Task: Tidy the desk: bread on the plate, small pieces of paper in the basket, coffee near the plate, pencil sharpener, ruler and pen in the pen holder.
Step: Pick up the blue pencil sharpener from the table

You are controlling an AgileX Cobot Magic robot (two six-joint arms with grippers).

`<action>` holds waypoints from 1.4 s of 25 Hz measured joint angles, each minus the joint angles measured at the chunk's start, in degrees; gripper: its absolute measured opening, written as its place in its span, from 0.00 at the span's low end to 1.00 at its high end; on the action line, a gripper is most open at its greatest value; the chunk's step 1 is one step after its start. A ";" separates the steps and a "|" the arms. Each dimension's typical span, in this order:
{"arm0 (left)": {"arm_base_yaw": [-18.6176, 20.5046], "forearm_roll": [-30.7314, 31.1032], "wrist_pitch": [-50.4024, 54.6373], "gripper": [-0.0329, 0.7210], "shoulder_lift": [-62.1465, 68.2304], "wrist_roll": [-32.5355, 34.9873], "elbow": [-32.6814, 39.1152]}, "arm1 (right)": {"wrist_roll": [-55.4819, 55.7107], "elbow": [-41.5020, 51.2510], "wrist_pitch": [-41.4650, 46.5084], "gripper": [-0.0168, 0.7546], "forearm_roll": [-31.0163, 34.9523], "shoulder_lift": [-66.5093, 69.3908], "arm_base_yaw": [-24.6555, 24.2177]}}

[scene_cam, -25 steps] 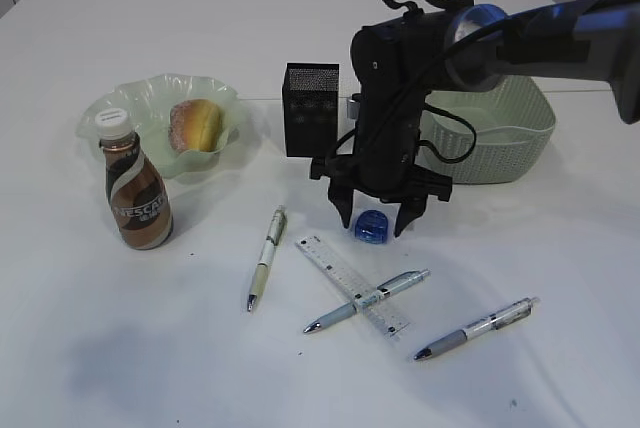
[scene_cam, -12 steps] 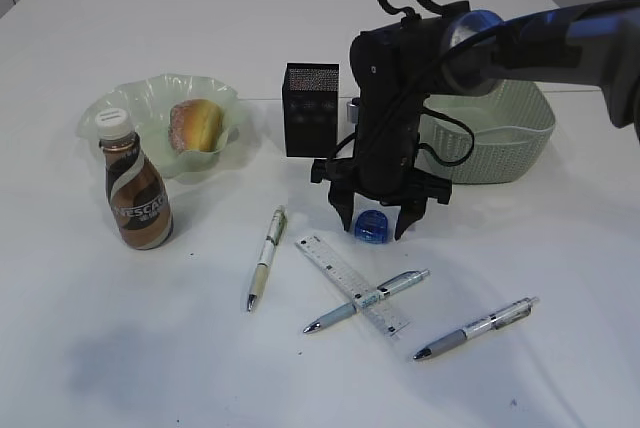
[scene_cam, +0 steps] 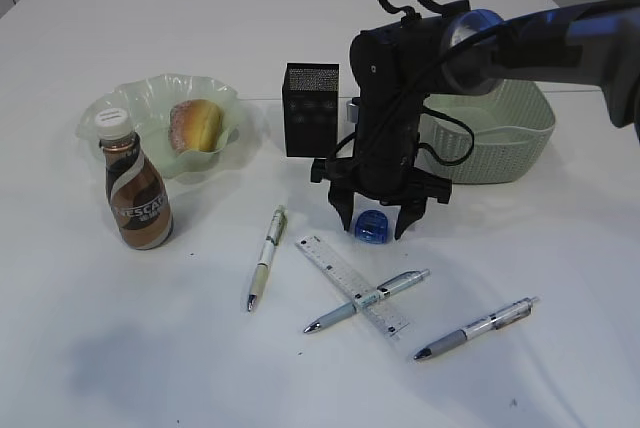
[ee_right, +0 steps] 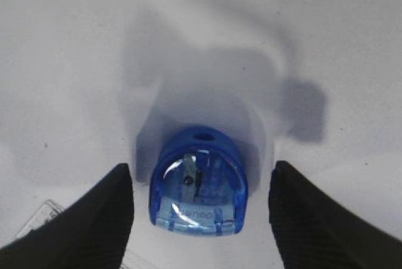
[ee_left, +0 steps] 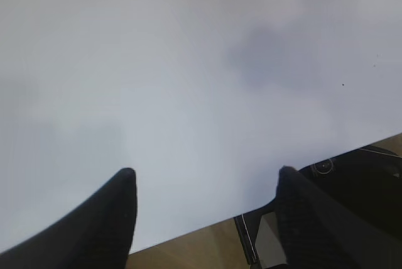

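Blue and see-through, the pencil sharpener (ee_right: 198, 181) lies on the white desk (scene_cam: 520, 368) right between the two dark fingers (ee_right: 94, 219) of my right gripper (scene_cam: 377, 225); my jaws are spread wide to either side of it and neither finger touches it. From the outside view my right arm comes in from the right and hangs just above the sharpener, in front of the black mesh pen holder (scene_cam: 311, 108) and to the left of the sage-green basket (scene_cam: 500, 138). Just nearer the camera lies the clear ruler (scene_cam: 350, 285) at a slant, with one pen (scene_cam: 366, 301) crossing it; a corner of that ruler shows at the lower left of my right wrist view. A second pen (scene_cam: 266, 257) lies to the left of the ruler and a third pen (scene_cam: 477, 328) to the right. Far left, the bread (scene_cam: 196, 124) sits in the wavy green plate (scene_cam: 150, 98), and the coffee (scene_cam: 136, 186) stands upright just in front of that plate. My left gripper (ee_left: 207, 181) has its jaws apart as well, over bare desk near the edge, pinching nothing.
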 joint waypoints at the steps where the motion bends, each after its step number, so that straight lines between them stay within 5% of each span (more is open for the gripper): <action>1: 0.00 0.00 0.00 0.69 0.00 0.00 0.00 | 0.00 0.00 0.00 0.71 0.00 0.00 0.00; 13: 0.00 0.00 0.00 0.69 0.00 0.00 0.00 | 0.00 -0.11 0.95 0.70 0.00 0.73 0.00; 23: 0.00 0.00 0.00 0.69 0.00 0.00 0.00 | 0.00 -1.86 0.98 0.50 0.00 1.08 0.00; 35: 0.00 0.11 0.00 0.69 0.00 0.00 0.00 | 0.00 -2.00 0.98 0.47 0.00 1.21 0.00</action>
